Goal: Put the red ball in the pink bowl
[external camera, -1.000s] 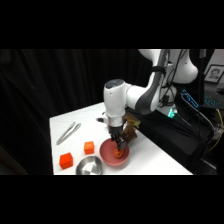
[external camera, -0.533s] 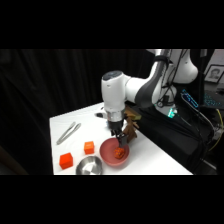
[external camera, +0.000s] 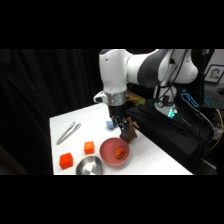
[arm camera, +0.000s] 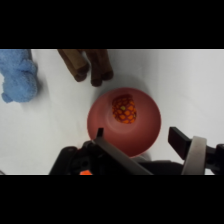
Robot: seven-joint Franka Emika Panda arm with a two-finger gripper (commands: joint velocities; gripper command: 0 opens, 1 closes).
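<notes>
black fingers of the gripper [arm camera: 142,142] stand spread and empty above the pink bowl [arm camera: 102,131]. the red ball [arm camera: 124,109] lies inside it. judged best: lift straight up, clear of the rim and the brown toy [arm camera: 87,64] beside it.

A white bench [external camera: 150,160] fills the lower middle of the frame. Black curtain [external camera: 45,85] covers the left and upper background; dark equipment with cables [external camera: 200,115] sits right.
</notes>
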